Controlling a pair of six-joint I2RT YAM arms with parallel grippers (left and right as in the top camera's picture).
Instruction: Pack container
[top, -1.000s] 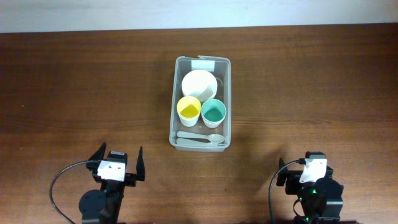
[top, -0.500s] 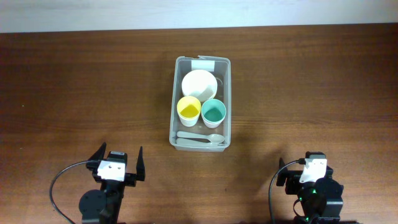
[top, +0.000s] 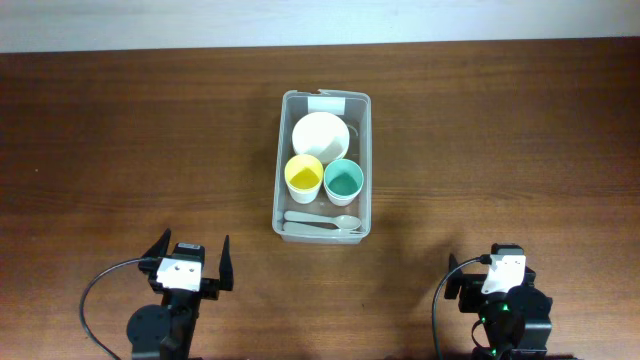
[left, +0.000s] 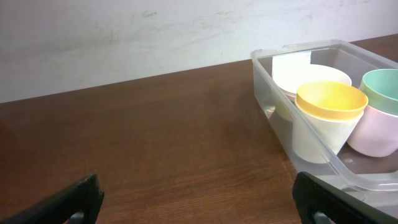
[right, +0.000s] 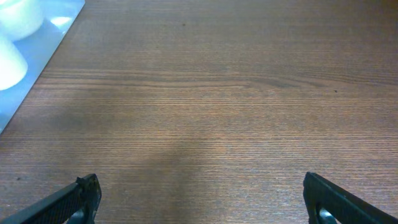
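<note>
The clear plastic container (top: 279, 170) stands mid-table, white label at its far short end. Inside are a white bowl (top: 320, 133), a yellow cup (top: 303, 174), a teal cup (top: 343, 180) and pale spoons (top: 325, 223). My left gripper (top: 192, 250) is open and empty near the front edge, left of the container. My right gripper (top: 490, 268) is open and empty at the front right. The left wrist view shows the container (left: 273, 106) with the yellow cup (left: 329, 102) to the right of the open jaws (left: 199, 199). The right wrist view shows the open jaws (right: 202, 199) and the container's corner (right: 43, 43).
The brown wooden table (top: 130, 140) extends on both sides of the container. A pale wall (left: 124, 31) runs behind the table's far edge.
</note>
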